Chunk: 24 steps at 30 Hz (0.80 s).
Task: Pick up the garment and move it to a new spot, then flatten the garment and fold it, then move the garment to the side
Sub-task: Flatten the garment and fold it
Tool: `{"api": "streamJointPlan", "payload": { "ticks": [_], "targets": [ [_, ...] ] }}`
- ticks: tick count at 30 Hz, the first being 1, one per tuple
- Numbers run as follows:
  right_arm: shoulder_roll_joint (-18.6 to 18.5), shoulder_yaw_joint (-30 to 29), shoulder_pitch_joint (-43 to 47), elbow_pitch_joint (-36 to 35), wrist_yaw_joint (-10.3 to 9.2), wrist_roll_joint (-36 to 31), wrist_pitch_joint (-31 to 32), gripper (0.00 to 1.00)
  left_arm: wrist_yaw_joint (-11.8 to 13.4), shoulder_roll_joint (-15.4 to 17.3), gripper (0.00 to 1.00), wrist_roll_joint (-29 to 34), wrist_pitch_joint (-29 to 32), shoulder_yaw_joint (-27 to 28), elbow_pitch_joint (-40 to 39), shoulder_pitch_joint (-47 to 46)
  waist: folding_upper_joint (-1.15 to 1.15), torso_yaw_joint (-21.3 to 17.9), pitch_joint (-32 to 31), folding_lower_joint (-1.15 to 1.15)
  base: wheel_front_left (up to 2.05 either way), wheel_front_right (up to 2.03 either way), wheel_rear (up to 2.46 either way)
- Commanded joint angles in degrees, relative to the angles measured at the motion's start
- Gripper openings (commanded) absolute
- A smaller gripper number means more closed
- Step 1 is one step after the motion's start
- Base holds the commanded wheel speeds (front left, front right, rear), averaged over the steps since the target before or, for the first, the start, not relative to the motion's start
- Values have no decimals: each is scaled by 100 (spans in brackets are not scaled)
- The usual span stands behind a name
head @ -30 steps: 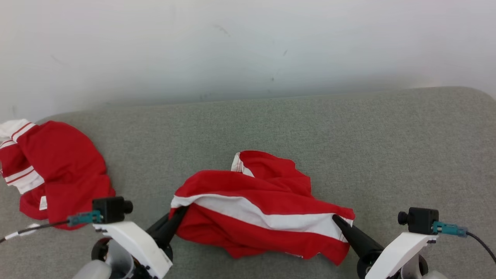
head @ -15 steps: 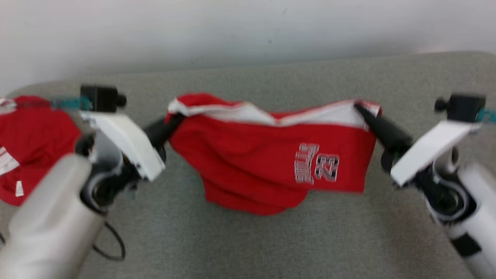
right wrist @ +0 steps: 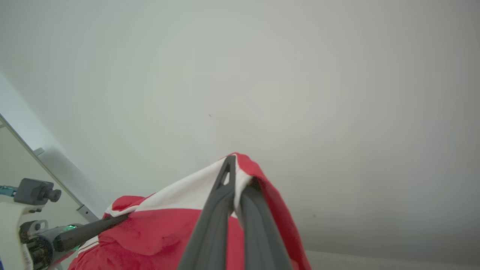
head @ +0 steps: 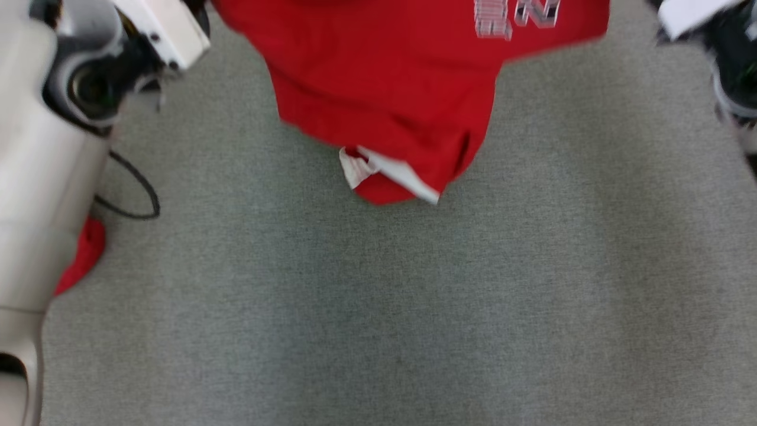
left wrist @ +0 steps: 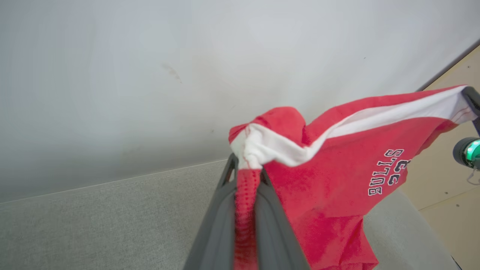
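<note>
Red garment (head: 384, 77), hung between two grippers above the grey table (head: 414, 331)

Soft, light cloth with a white band and printed lettering; no stiffness, it drapes and bunches under its own weight, the lower edge twisted with white trim showing. The left gripper (left wrist: 245, 168) is clenched on one end of the white band, cloth pinched between its fingers; the right gripper (right wrist: 240, 176) is clenched on the other end. Judged easy to carry and unlikely to slip from so deep a pinch, but prone to folding over itself on landing; best held at these two band corners, kept taut. A second red garment (head: 83, 260) lies at the table's left edge
</note>
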Motion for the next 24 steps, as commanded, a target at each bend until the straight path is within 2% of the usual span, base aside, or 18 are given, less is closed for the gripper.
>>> {"api": "streamJointPlan", "payload": {
  "ticks": [1,8,14,19,24],
  "targets": [
    [-32,-19,-331,122,-10,-6,-119,0,-17,-18,0,-19,-58,-28,92,-282,0,9,179,-1,0,0,0],
    [-156,119,-1505,606,-10,-68,-513,0,-5,-155,0,-99,-358,-175,600,-1339,0,26,430,-1,0,0,0],
    [-267,244,-2040,674,-10,-45,-1023,0,-5,-233,0,2,-912,-455,742,-1897,0,-47,585,-1,0,0,0],
    [-389,700,-1820,602,-10,75,-869,0,-5,-61,0,-234,-959,-934,574,-1747,0,-80,646,-1,0,0,0],
    [-708,1239,-1197,211,-10,428,-467,0,-5,205,0,-486,-1039,-1574,161,-1250,0,-59,421,-1,0,0,0]
  ]
}}
